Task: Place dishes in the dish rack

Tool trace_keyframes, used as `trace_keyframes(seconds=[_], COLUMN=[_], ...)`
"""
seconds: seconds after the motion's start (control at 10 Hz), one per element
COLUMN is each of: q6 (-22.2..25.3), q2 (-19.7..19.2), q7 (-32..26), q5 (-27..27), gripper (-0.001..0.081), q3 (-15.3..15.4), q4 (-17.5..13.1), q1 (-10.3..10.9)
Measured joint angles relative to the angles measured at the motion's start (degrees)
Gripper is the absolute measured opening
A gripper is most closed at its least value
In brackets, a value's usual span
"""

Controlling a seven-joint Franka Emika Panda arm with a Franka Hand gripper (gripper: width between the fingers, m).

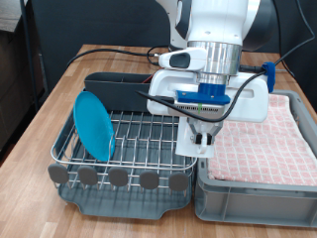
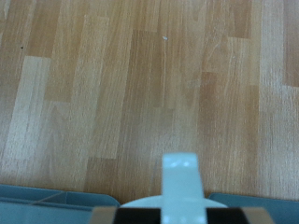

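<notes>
The dish rack (image 1: 74,149) stands on the exterior view's left, a dark grey tray with a silver wire grid and a row of rounded tabs (image 1: 117,178) along its near edge. The bright-blue plate (image 1: 95,123) stands upright on edge in the rack's left part. My gripper (image 1: 203,142) hangs over the rack's right edge, beside the cloth-lined bin. It is shut on a small white mug (image 1: 190,137), held just above the grid. In the wrist view a white rim (image 2: 159,202) and the mug's pale handle (image 2: 179,177) show over bare wooden table. The wooden spoon is out of view.
A grey bin (image 1: 253,193) lined with pink checked cloth (image 1: 263,144) sits right of the rack. A dark grey compartment (image 1: 119,91) lies at the rack's far side. Black cables (image 1: 119,55) run across the wooden table (image 1: 109,58) behind it.
</notes>
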State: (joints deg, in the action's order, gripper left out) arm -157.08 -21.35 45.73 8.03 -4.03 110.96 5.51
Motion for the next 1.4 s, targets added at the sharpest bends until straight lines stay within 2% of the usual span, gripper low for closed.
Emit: trace_keyframes(seconds=[0.5, 1.1, 1.4], q6=[1.6, 2.9, 3.0], q2=[-3.7, -9.1, -11.3], q7=[-0.9, -6.8, -7.7], q5=[-2.1, -7.2, -7.7], gripper=[0.0071, 0.0071, 0.0071], q3=[0.7, 5.0, 6.2], q4=[-3.5, -7.6, -9.1], q1=[-1.3, -6.7, -8.1])
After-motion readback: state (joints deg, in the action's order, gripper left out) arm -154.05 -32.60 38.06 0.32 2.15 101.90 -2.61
